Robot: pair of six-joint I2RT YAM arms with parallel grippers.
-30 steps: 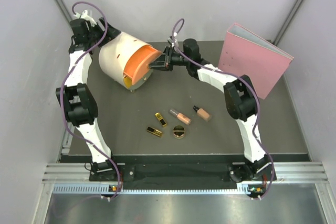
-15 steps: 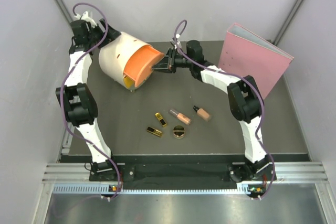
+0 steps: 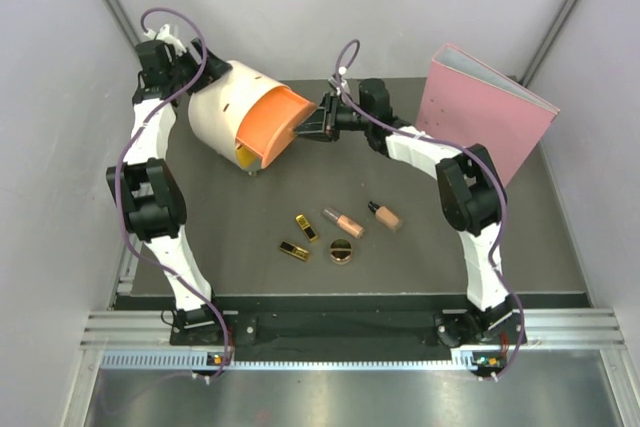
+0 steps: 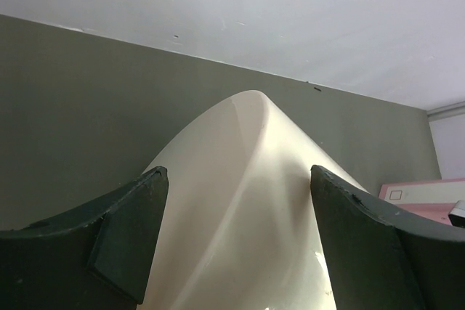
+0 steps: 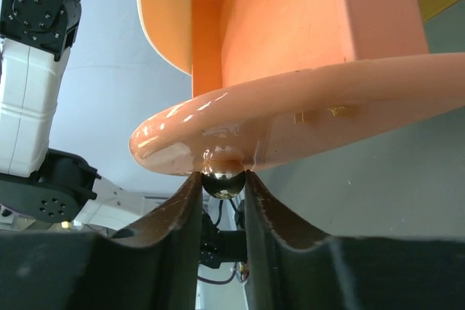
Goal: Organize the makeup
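My right arm [image 3: 420,152] goes far out from its base, bends at the elbow and lies almost level, pointing left. My right fingers [image 5: 167,237] are closed on the small knob [image 5: 223,183] of the orange drawer [image 3: 272,125], which stands out of the cream box [image 3: 225,107]. My left arm [image 3: 145,147] reaches up behind this box. My left fingers [image 4: 123,237] stand apart on both sides of its wall, and I cannot tell if they press it. The makeup [image 3: 340,232] lies on the desk [image 3: 230,237], well apart from both pairs of fingers, nearer to my bases.
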